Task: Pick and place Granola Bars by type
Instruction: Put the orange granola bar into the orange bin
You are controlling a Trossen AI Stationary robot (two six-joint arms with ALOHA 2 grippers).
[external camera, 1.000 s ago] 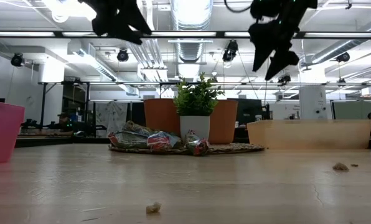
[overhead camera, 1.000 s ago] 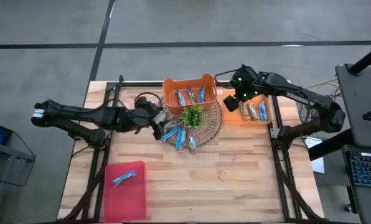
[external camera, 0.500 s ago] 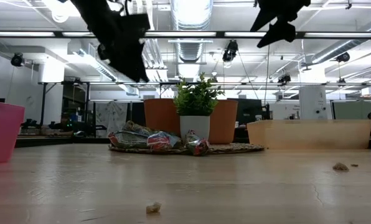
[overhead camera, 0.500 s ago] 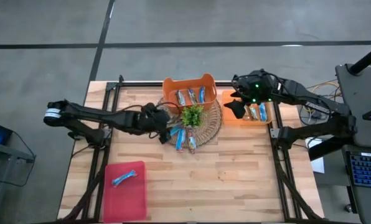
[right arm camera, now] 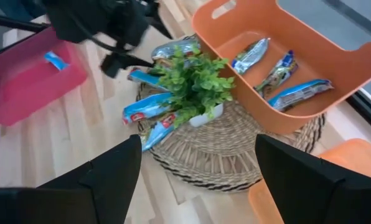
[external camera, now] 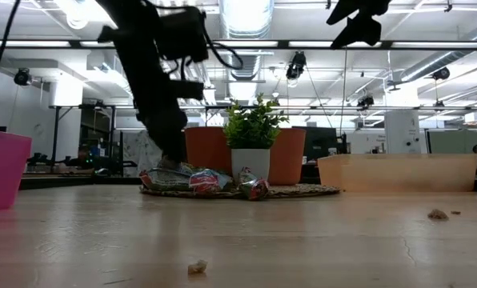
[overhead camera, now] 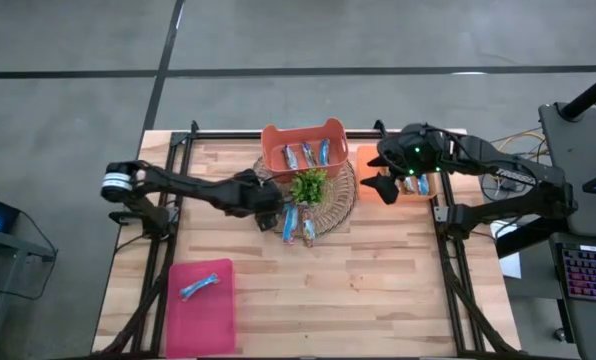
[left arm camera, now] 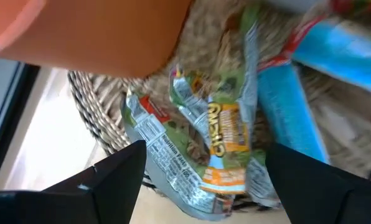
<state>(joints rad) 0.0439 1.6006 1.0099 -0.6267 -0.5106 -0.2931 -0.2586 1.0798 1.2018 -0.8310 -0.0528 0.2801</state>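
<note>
Reaching down at left edge of woven mat [overhead camera: 343, 200], left gripper [overhead camera: 268, 205] has jaws spread wide over green-wrapped bar [left arm camera: 213, 146], not gripping. Blue bars [overhead camera: 298, 222] lie on mat at frame centre, beside plant [overhead camera: 310, 185]. Right gripper [overhead camera: 383, 180], jaws released, hangs empty near orange tray [overhead camera: 363, 158], centre-right.

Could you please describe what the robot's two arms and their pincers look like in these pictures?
Both arms are dark, slender and jointed. The left arm has a pale grey ring near its base, and black cables loop around its wrist. The right arm shows small green lights near its wrist. The left pincer and right pincer each end in two flat, matte black fingers.
</note>
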